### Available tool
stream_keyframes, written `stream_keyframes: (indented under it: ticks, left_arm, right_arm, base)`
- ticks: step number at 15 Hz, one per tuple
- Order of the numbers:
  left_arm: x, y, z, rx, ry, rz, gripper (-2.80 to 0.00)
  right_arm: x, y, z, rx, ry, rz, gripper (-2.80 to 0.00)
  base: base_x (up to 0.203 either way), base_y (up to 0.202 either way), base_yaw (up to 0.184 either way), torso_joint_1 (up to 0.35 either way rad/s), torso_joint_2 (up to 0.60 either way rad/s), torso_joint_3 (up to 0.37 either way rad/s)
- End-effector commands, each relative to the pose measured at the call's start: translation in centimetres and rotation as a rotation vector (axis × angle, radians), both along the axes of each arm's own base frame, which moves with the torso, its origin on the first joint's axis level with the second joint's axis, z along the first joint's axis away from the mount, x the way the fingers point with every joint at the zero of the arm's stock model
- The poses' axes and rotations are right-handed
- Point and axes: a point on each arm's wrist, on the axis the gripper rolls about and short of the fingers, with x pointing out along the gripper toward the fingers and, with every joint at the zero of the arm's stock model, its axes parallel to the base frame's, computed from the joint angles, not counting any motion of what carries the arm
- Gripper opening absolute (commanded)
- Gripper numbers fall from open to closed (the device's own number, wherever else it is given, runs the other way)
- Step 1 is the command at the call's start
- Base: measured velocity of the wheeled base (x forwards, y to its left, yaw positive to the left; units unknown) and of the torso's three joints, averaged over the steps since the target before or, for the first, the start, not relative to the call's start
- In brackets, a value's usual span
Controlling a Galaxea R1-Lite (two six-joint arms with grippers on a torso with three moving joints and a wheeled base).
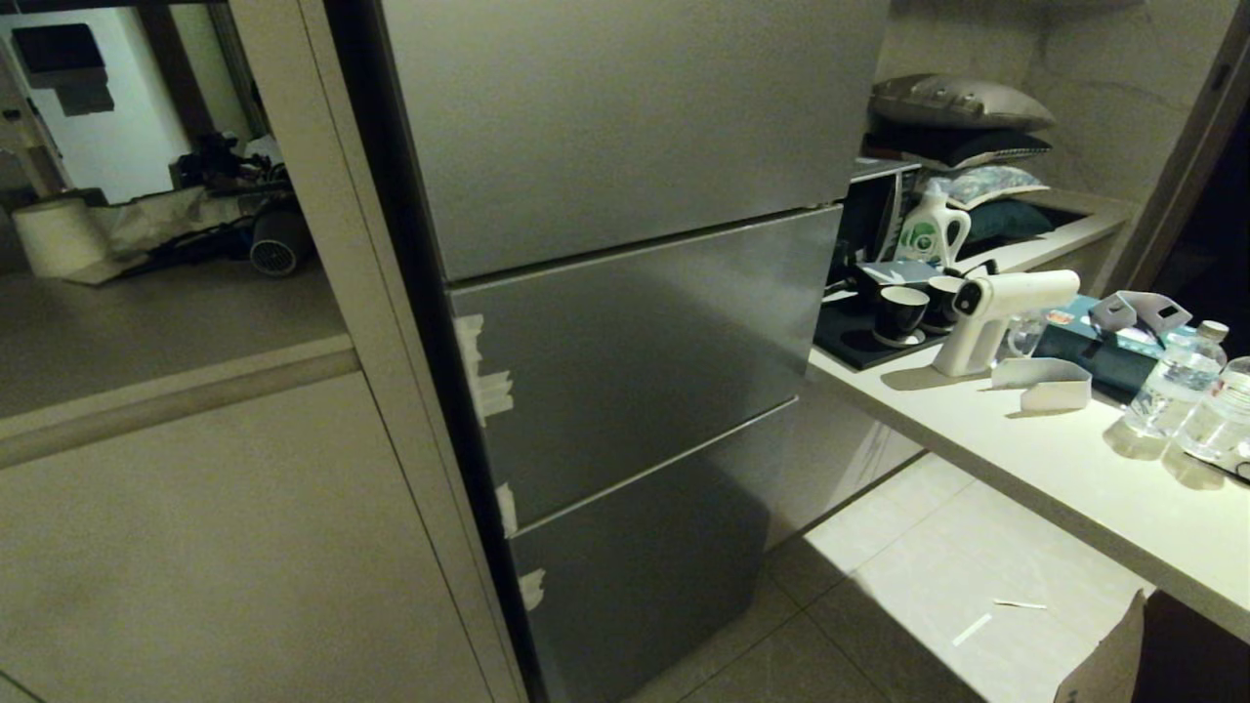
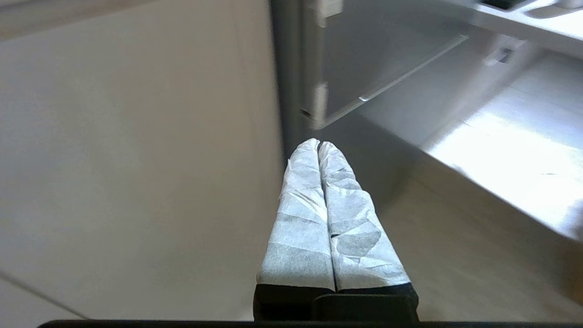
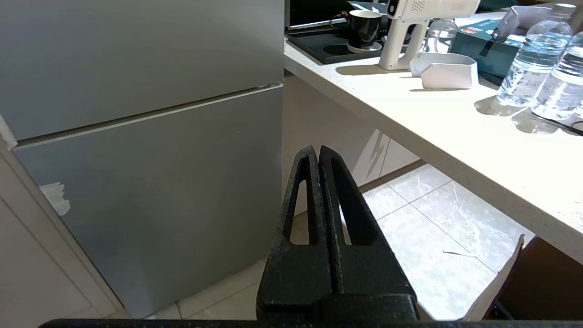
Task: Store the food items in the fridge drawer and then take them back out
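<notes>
Head view: closed grey fridge (image 1: 625, 293), three door panels stacked, whitish tape scraps (image 1: 485, 371) along the left edges. No arm in sight, no drawer pulled out, no food on show; task's things presumably behind the panels, so nothing stored yet. Counter (image 1: 1025, 469) close on the right, crowded with a white spray gun (image 1: 986, 317), black cups (image 1: 898, 312) and water bottles (image 1: 1177, 381). Risk here: a wide swing toward the fridge clipping the counter edge or toppling a bottle.

Left wrist view: left gripper (image 2: 318, 145), fingers wrapped in white, clenched on nothing, aimed at the seam where the fridge's left edge meets the pale cabinet wall (image 2: 136, 136). Picture blurred toward the fridge, so which panel edge lies nearest is hard to say. Risk: clenched tips skidding off the smooth metal, or jabbing the cabinet instead of catching the door edge; wrong panel opened, wrong compartment found.

Right wrist view: right gripper (image 3: 318, 152), bare black fingers pressed together, empty, low before the lower panels with the floor tiles (image 3: 432, 218) beneath. Near the counter's underside; risk of knocking it if raised carelessly.
</notes>
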Motion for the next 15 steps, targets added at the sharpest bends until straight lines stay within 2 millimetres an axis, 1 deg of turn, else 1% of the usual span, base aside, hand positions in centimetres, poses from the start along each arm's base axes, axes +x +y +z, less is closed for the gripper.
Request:
stream_keyframes:
  ticks: [1,3,5,6,8,9,10,11,12,15]
  left_arm:
    - [5.8,-0.2,2.5,-0.046,0.25,-0.044,-2.8]
    - [11.3,-0.3,3.5,-0.108,0.372,-0.081,-2.8]
    - [17.3,-0.5,3.4,-0.155,0.443,-0.1,-2.8]
    - [20.0,-0.6,3.2,-0.173,0.454,-0.102,-2.8]
    - [25.6,-0.8,3.4,-0.216,0.436,-0.087,-2.8]
    - [28.0,-0.9,4.3,-0.249,0.391,-0.065,-2.8]
    - [30.0,-1.0,5.1,-0.291,0.345,-0.035,-2.8]
    - [31.2,-1.1,5.6,-0.334,0.311,-0.008,-2.8]
    - [31.4,-1.1,5.7,-0.345,0.302,0.003,-2.8]
    - [32.9,-1.2,4.6,-0.38,0.316,0.012,-2.8]
  right_arm:
    - [0.2,0.0,-0.8,0.0,0.03,0.0,-2.8]
    - [0.3,0.0,-0.8,0.0,0.03,0.0,-2.8]
    - [0.3,0.0,-0.8,0.0,0.031,-0.002,-2.8]
    - [0.3,0.0,-0.8,0.0,0.031,-0.001,-2.8]
    - [0.3,0.0,-0.8,0.0,0.031,0.0,-2.8]
    - [0.3,0.0,-0.8,0.0,0.03,0.001,-2.8]
    - [0.3,0.0,-0.8,0.0,0.031,0.0,-2.8]
    - [0.3,0.0,-0.8,0.0,0.032,0.001,-2.8]
    - [0.3,0.0,-0.8,0.0,0.032,0.0,-2.8]
    - [0.2,0.0,-0.8,0.0,0.03,0.001,-2.8]
  base:
    - [0.0,0.0,0.0,0.0,0.0,0.0]
    - [0.0,0.0,0.0,0.0,0.0,0.0]
    - [0.0,0.0,0.0,0.0,0.0,0.0]
    - [0.0,0.0,0.0,0.0,0.0,0.0]
    - [0.0,0.0,0.0,0.0,0.0,0.0]
    - [0.0,0.0,0.0,0.0,0.0,0.0]
    - [0.0,0.0,0.0,0.0,0.0,0.0]
    - [0.0,0.0,0.0,0.0,0.0,0.0]
    - [0.0,0.0,0.0,0.0,0.0,0.0]
    - [0.0,0.0,0.0,0.0,0.0,0.0]
